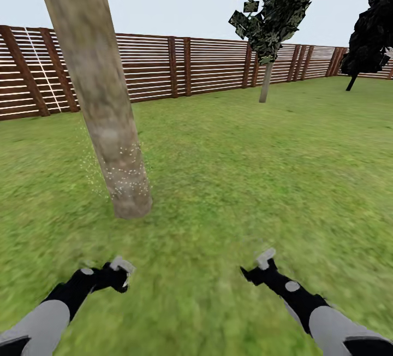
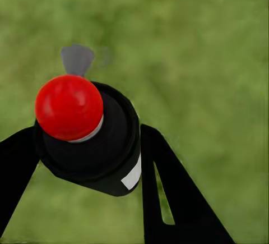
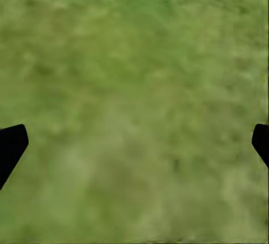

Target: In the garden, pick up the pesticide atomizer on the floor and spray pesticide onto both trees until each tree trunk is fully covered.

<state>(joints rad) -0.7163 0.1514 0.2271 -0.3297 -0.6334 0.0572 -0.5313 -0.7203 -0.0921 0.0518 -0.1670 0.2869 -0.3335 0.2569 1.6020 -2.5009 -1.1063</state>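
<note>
While white specks of pesticide (image 1: 117, 173) clung low on the near trunk (image 1: 103, 99), the left gripper (image 2: 84, 154) sat clamped on the atomizer (image 2: 92, 137), its red cap up, likely kept low between sprays; the right gripper (image 3: 134, 143) hung low over grass (image 1: 234, 181), jaws apart, holding nothing; a second tree (image 1: 266, 80) stood well off by the fence (image 1: 207, 64).

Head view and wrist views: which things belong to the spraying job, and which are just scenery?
Job:
- near tree trunk, white pesticide specks on its base
- far tree
- pesticide atomizer, held in left end effector

Scenery:
- wooden fence
- dark bush
- grass
- open right end effector
</note>
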